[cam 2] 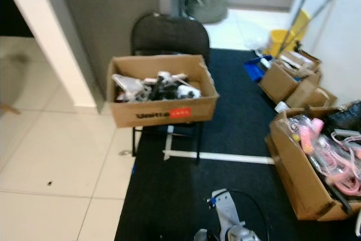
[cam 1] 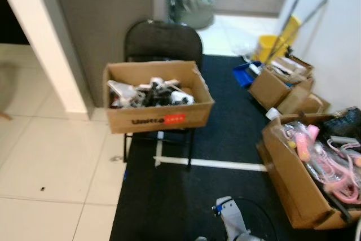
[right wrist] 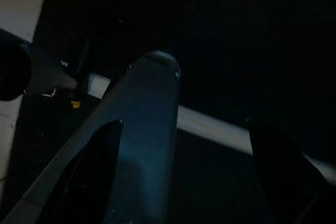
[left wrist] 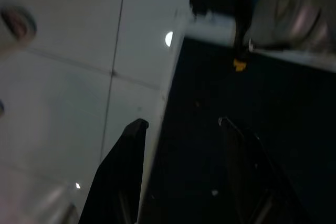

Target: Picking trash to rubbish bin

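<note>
Ahead, a cardboard box [cam 1: 158, 118] rests on a chair [cam 1: 163, 40].

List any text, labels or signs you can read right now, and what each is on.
"Unitree": black print, blurred, my best reading, on the front of the cardboard box on the black chair.
Red label beside that print: too blurred to read.
Boxes on the right: no readable text.
</note>
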